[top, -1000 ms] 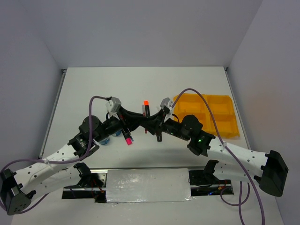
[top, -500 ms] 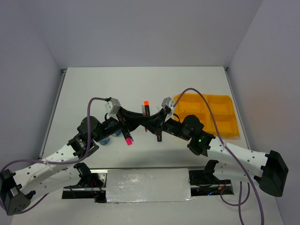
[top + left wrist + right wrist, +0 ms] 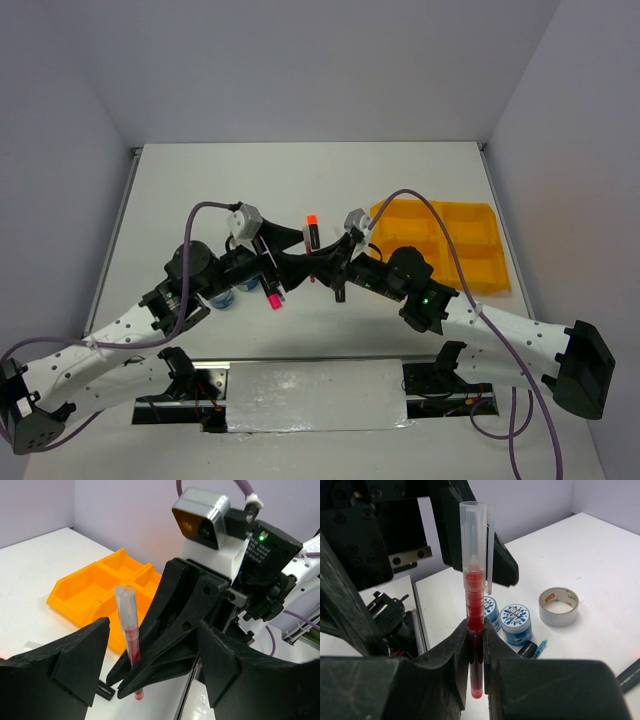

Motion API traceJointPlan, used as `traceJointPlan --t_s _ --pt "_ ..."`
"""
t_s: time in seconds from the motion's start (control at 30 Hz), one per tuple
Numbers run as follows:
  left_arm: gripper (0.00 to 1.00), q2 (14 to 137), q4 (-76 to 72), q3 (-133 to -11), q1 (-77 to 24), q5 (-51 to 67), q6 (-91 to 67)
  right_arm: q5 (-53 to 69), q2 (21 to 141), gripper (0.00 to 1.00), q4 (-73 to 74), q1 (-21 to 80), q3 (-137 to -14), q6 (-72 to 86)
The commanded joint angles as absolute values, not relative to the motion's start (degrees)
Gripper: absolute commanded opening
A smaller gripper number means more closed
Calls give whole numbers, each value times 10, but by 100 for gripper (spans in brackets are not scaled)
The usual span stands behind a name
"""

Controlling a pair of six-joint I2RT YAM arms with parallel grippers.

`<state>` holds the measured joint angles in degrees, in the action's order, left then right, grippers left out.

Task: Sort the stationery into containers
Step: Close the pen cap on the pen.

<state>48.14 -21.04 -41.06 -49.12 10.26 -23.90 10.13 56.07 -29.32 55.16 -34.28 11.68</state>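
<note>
The right gripper (image 3: 476, 647) pinched the red pen (image 3: 475, 600) low on its barrel, fingers pressed to either side; the pen's long axis ran nearly upright, clear cap at 12 o'clock and the lower end toward the table (image 3: 300, 180), though whether it touched could not be told; the left gripper (image 3: 154, 626) faced it tip to tip with fingers spread wide and holding nothing, the pen standing ahead of that gap and untouched by it; in the overhead view the tray (image 3: 470, 250) lay at about 3 o'clock from the pen, on the right arm's own side, so the right arm was the nearer and the better placed to carry it; no piece showed in the compartments that could be seen; the table was white, flat and smooth-looking, likely to let a thin pen roll, which argued for a release inside a compartment and not on its rim; room was tight at 9 o'clock, where the left fingers crowded close, so the right gripper would probably have to draw back toward 3 o'clock first and tip the pen flatter; the two tubs (image 3: 516, 622), the tape (image 3: 559, 606) and an orange-capped highlighter (image 3: 311, 232) lay apart from that path.
</note>
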Motion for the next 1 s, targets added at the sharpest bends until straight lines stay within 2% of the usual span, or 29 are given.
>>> traceJointPlan --t_s 0.0,0.2,0.53,0.63,0.73,0.83,0.97 --pt "83 477 -194 -457 -495 91 -224 98 561 0 -319 555 -349 115" --pt "85 507 -135 -514 -494 8 -214 109 558 0 -309 555 -354 115" --pt "65 527 -134 -530 -495 3 -220 102 550 0 -291 555 -359 110" --pt "53 524 -141 -524 -494 10 -221 98 551 0 -290 555 -359 110" --pt "28 524 -140 -520 -495 11 -221 91 553 0 -291 555 -362 112" --pt "13 528 -136 -514 -495 14 -222 90 555 0 -281 555 -373 112" --pt "0 534 -142 -495 -495 18 -232 89 555 0 -271 555 -393 118"
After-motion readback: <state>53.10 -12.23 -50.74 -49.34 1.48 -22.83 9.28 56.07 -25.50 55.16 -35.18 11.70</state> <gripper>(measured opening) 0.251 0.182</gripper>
